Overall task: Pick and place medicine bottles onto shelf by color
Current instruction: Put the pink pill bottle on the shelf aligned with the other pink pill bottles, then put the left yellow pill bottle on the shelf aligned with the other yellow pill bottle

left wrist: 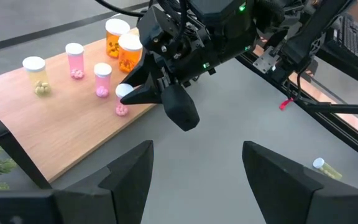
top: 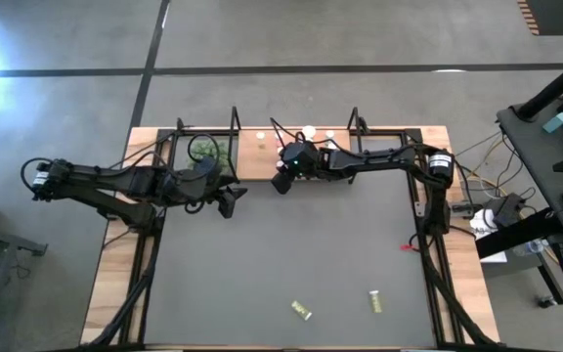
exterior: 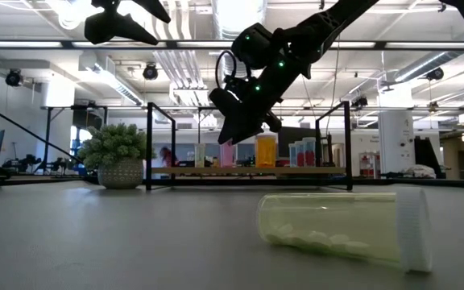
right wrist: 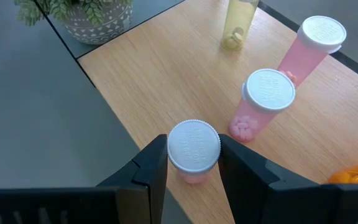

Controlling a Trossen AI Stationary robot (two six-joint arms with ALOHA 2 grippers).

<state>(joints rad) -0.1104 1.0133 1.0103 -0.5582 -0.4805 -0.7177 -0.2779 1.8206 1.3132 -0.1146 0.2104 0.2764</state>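
My fingers (right wrist: pixel 153 177) are matt black plastic, smooth-faced, part open near a pink bottle (right wrist: pixel 193 151) of clear plastic whose white cap is finely ribbed at the rim. It stands on the shelf (right wrist: pixel 160 74), a light wooden board with fine grain and a satin finish. Beside the shelf, the counter (right wrist: pixel 36 112) wears a dull, smooth grey mat. The plant pot (right wrist: pixel 95 25) near the shelf's end looks like speckled stone.

Upright bottles (left wrist: pixel 98 79) on shelf (left wrist: pixel 61 134), two lying on mat (top: pixel 335 305)
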